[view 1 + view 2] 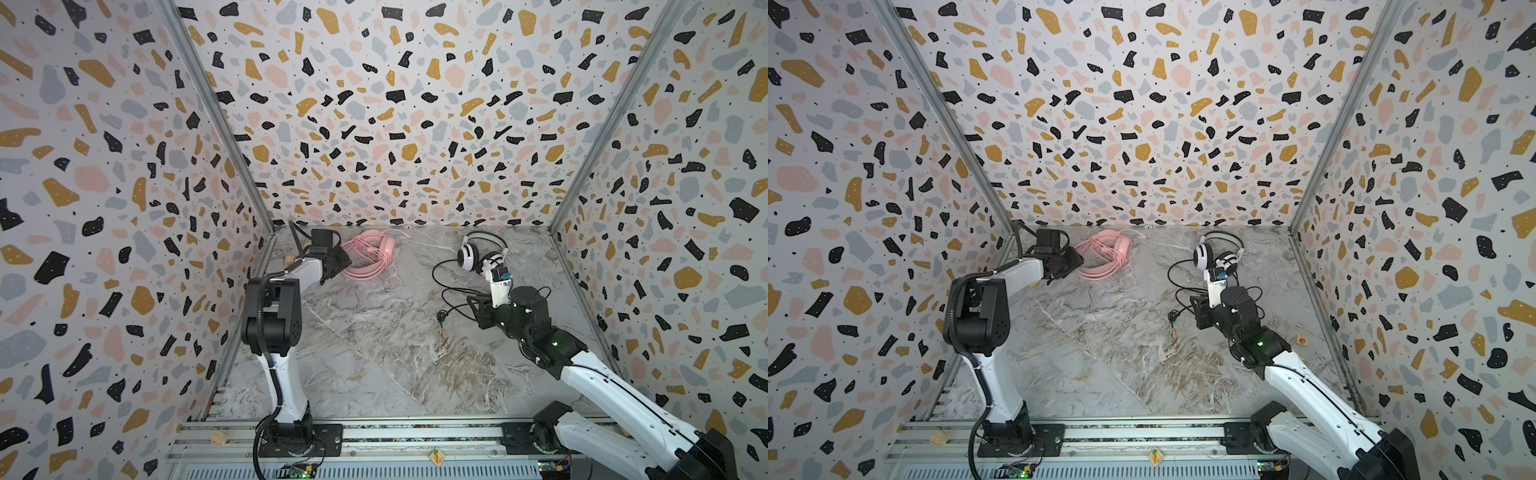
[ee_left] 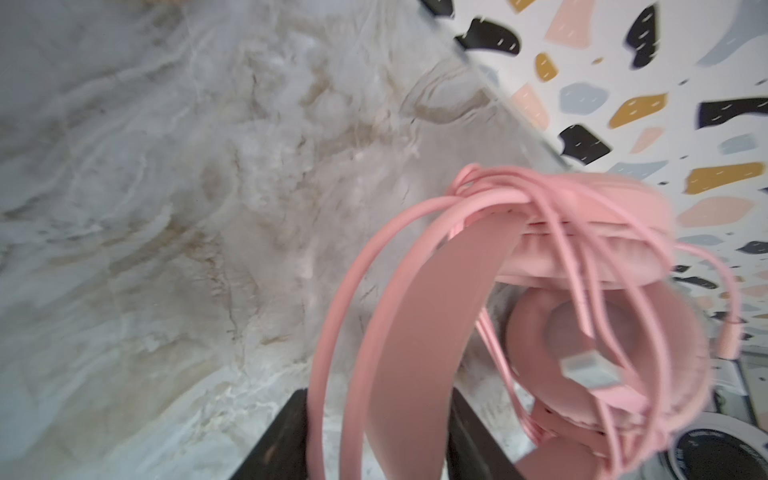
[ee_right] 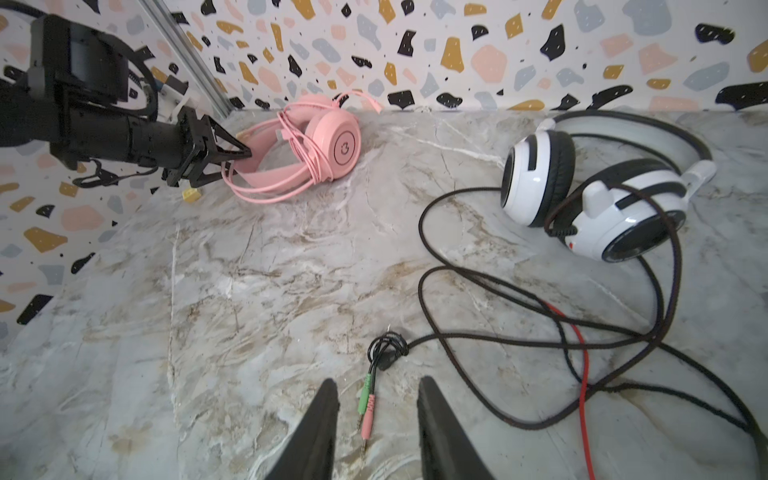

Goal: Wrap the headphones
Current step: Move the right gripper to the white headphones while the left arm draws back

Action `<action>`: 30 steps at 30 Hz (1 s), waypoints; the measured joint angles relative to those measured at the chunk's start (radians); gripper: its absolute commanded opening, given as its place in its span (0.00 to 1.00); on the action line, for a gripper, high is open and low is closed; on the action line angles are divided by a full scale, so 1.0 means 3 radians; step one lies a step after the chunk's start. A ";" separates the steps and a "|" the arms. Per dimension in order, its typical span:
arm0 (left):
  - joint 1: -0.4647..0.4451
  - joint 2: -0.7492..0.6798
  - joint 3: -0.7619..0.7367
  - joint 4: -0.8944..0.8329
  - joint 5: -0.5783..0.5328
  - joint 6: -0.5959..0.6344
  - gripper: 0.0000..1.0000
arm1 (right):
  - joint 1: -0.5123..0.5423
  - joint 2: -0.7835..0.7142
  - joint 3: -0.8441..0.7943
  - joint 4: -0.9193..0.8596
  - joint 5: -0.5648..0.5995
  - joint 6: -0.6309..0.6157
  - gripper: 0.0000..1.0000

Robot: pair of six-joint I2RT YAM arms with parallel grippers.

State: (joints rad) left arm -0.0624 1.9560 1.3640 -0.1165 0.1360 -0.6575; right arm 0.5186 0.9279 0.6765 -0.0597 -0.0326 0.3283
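Right tool [image 3: 377, 380], open, over white-and-black headset's [image 3: 536, 178] loose black cord [image 3: 420, 224]; pink corded headset [image 3: 340, 145] looks wrapped, left tool [image 2: 378, 392] open astride it.

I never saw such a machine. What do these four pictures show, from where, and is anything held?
It is a robot: a left arm and a right arm, each with a gripper. Two pictures look down from above; two are taken from the wrists. On the table lie a pink headset, its cord wound around it, and a white-and-black headset, its black cord loose. The left gripper is open astride the pink headband; the right gripper is open, pointing at the green and pink plugs. Nothing is held.
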 measured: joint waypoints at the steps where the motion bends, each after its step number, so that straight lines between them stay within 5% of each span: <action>1: 0.0001 -0.0098 -0.0048 0.0020 -0.0013 0.0008 0.66 | -0.0042 0.0009 0.0029 -0.0001 -0.0008 0.0013 0.35; 7: 0.0031 -0.0448 -0.0272 0.0106 -0.0015 0.0036 0.68 | -0.0205 0.0086 0.0099 -0.0004 0.0020 0.0061 0.38; 14: 0.0036 -0.0936 -0.0825 0.0141 0.0019 0.0060 0.68 | -0.0779 0.0313 0.0155 0.0039 0.0112 0.0181 0.63; 20: -0.0120 -0.1768 -0.1411 0.0168 0.0013 0.0172 0.68 | -0.1380 0.1172 0.0604 0.0150 -0.0128 0.0312 0.66; 30: -0.0333 -0.2700 -0.2158 0.0220 0.0074 0.0392 0.68 | -0.1659 0.2539 0.1631 0.0165 -0.0291 0.0399 0.66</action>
State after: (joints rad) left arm -0.1623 1.1461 0.7166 -0.0505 0.1581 -0.5400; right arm 0.0208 1.6897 1.1660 -0.0101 -0.1200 0.4480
